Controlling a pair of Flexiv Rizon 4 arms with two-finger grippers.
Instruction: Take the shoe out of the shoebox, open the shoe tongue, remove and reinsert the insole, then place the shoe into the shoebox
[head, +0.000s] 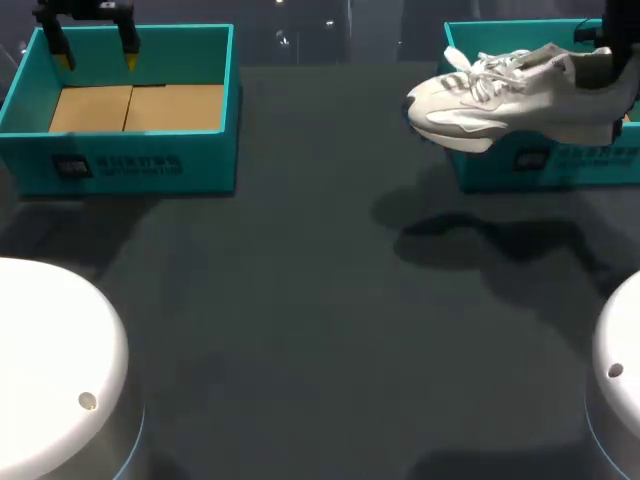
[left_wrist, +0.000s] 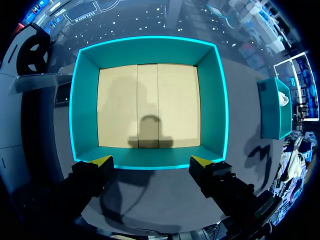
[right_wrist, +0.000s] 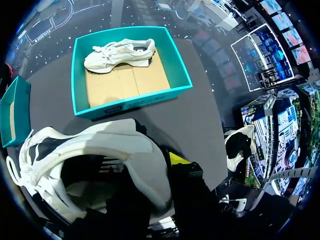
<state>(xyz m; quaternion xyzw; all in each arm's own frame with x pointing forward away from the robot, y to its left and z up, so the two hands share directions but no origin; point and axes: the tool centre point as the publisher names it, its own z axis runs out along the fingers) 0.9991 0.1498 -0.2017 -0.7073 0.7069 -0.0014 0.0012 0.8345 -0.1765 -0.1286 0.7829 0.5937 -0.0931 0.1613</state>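
A white sneaker (head: 500, 95) hangs in the air in front of the right teal shoebox (head: 540, 160), toe pointing left. My right gripper (head: 598, 68) is shut on its heel collar. In the right wrist view the held sneaker (right_wrist: 90, 160) fills the space ahead of the right gripper (right_wrist: 150, 170); one yellow fingertip (right_wrist: 179, 160) shows beside the heel. Below it lies a second white sneaker (right_wrist: 120, 52) inside the right shoebox (right_wrist: 175, 65). My left gripper (head: 98, 55) hovers open over the empty left shoebox (head: 120, 150), its fingers (left_wrist: 102, 161) spread wide above the near wall.
The left shoebox (left_wrist: 147, 165) has a bare cardboard floor. Dark table surface (head: 300, 300) stretches between and in front of both boxes. Two white arm bases (head: 50, 360) sit at the near corners.
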